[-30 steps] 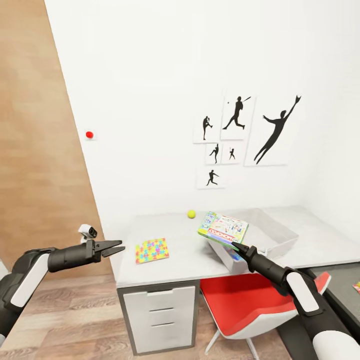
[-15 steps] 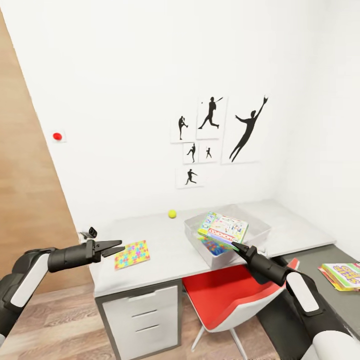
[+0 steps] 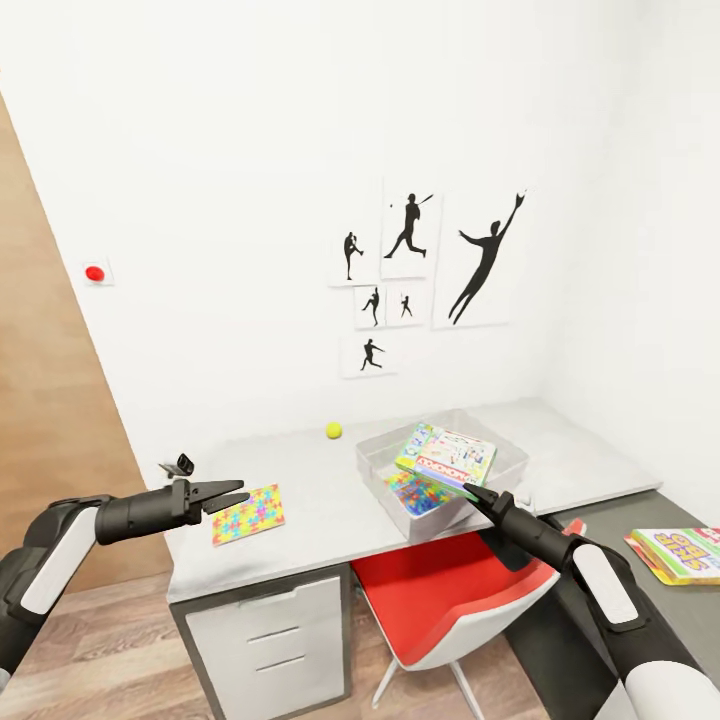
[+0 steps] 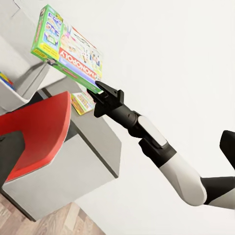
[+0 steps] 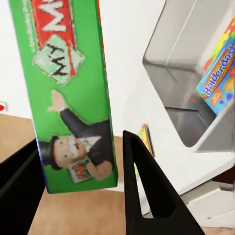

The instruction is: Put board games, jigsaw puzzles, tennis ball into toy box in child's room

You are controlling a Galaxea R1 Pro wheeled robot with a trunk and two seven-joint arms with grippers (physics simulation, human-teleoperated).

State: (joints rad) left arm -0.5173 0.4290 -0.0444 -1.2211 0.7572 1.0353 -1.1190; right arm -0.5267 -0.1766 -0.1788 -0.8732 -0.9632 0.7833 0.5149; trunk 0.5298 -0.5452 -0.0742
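My right gripper (image 3: 470, 490) is shut on the lower edge of a white-green-red board game (image 3: 447, 455), which hangs tilted over the light grey toy box (image 3: 372, 462) on the table (image 3: 320, 505). The right wrist view has both fingers against the green game cover (image 5: 73, 98), with a blue printed box (image 5: 218, 83) lying inside the toy box (image 5: 186, 63). A jigsaw puzzle (image 3: 248, 514) lies flat near the table's left front. The tennis ball (image 3: 333, 430) rests by the wall. My left gripper (image 3: 227, 494) hovers open just left of the puzzle. A yellow-red board game (image 3: 680, 553) lies on the low grey surface at the right.
A red chair (image 3: 450, 600) is tucked under the table below the toy box. White drawers (image 3: 265, 635) fill the table's left end. A small black-and-white object (image 3: 180, 463) is part of my left arm. A red round button (image 3: 95, 272) is on the wall.
The camera has swung right, so table, pictures and button slid left and the game at the far right came into view. Both arms keep their pose; the right gripper still holds the board game.
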